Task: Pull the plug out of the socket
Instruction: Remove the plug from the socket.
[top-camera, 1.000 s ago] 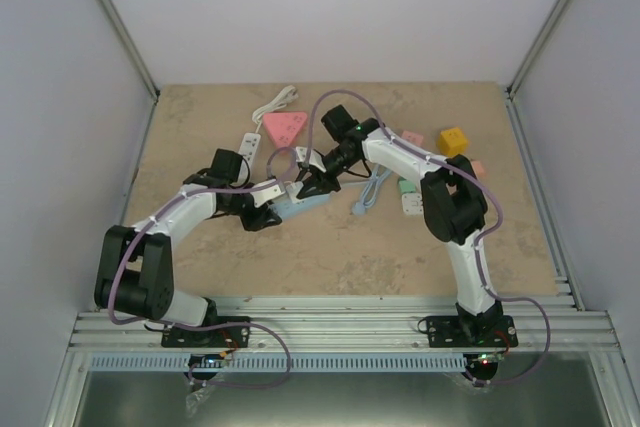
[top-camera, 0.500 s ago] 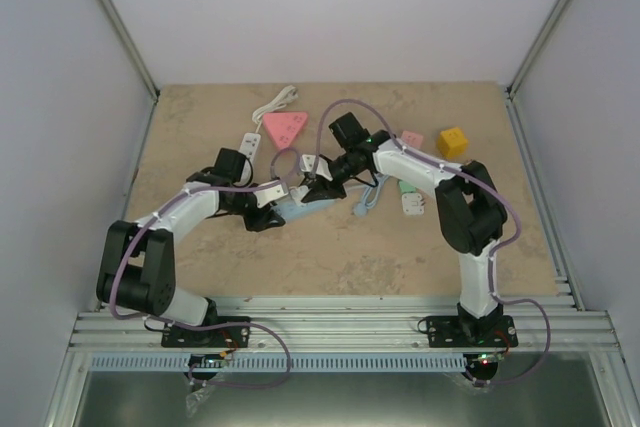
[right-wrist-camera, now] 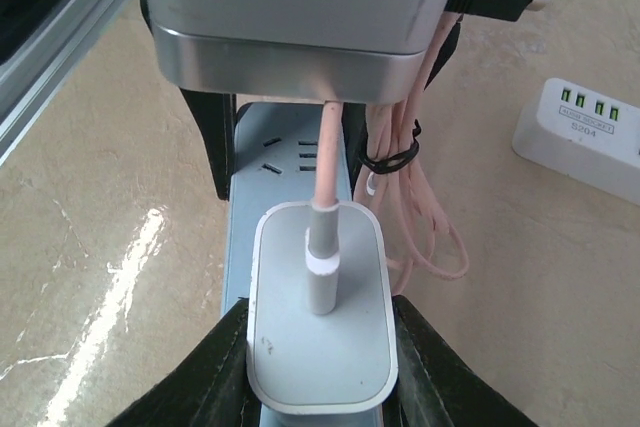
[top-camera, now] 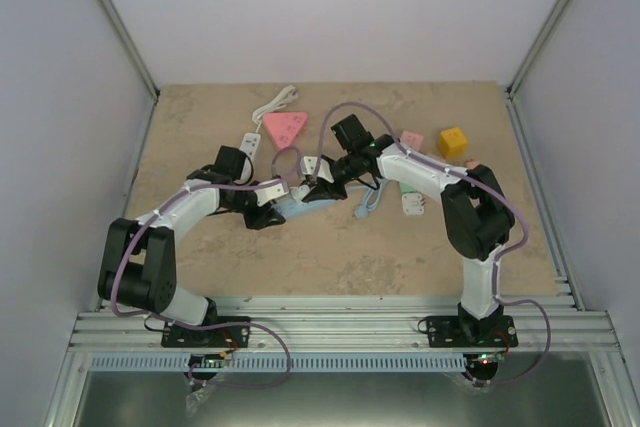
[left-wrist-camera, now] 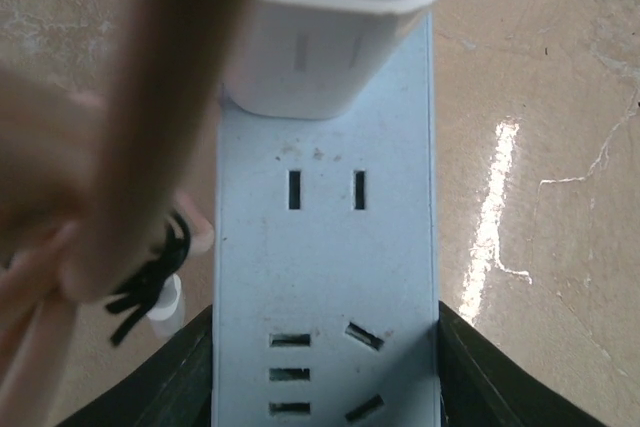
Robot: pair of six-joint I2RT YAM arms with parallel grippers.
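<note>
The right gripper (right-wrist-camera: 320, 362) pinched the plug (right-wrist-camera: 285, 337) by its sides. The plug sat in the strip (left-wrist-camera: 325, 277), which the left gripper (left-wrist-camera: 325, 402) clamped across its width. The pull needed to run straight along the prongs without twisting, with the strip held above the table (left-wrist-camera: 540, 97).

Two grippers are in view. One white plug (right-wrist-camera: 318, 332) sits between the right gripper's (right-wrist-camera: 320, 377) fingers, with one pink cord (right-wrist-camera: 328, 157) and one black tie (right-wrist-camera: 392, 160). One light-blue power strip (left-wrist-camera: 325, 257) lies between the left gripper's (left-wrist-camera: 325, 387) fingers, with seven bare slots showing.

Beyond the left gripper lie one pink triangular power strip (top-camera: 284, 127) and one white power strip (right-wrist-camera: 585, 137) with four green ports. Behind the right gripper's wrist are one yellow cube (top-camera: 452, 141), one small pink block (top-camera: 411, 137) and one pale-blue cable (top-camera: 368, 197).
</note>
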